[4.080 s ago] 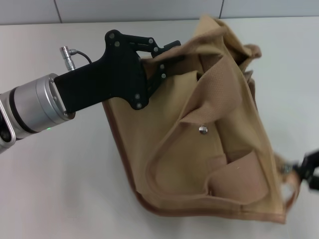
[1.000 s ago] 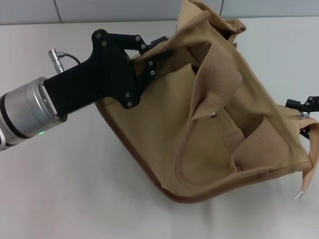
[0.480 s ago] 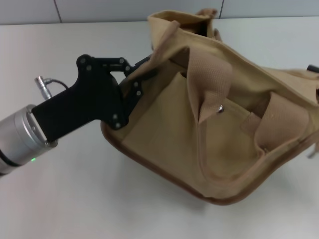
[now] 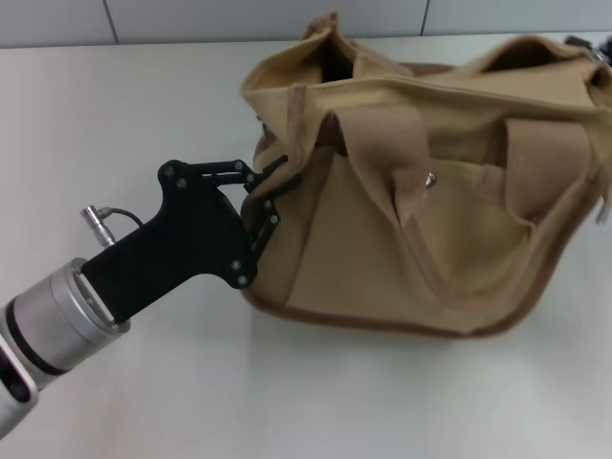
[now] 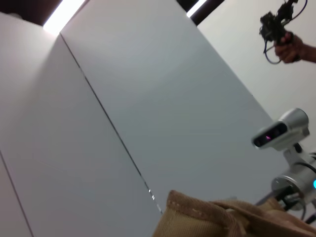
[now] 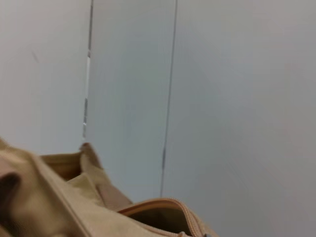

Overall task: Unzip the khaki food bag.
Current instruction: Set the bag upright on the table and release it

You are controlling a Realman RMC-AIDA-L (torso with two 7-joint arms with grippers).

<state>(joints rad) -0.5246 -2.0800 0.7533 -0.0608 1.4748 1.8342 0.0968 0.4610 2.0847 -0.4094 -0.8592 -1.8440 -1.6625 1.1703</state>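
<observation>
I see the khaki food bag (image 4: 430, 201) being set upright on the white table (image 4: 143, 105), pocket facing me, its right edge cut off by the head view. My left gripper (image 4: 271, 196) is clamped on the bag's left end, fingertips buried in the fabric. Of my right gripper (image 4: 595, 48) only a dark sliver shows at the bag's far right corner; I cannot tell its state.
</observation>
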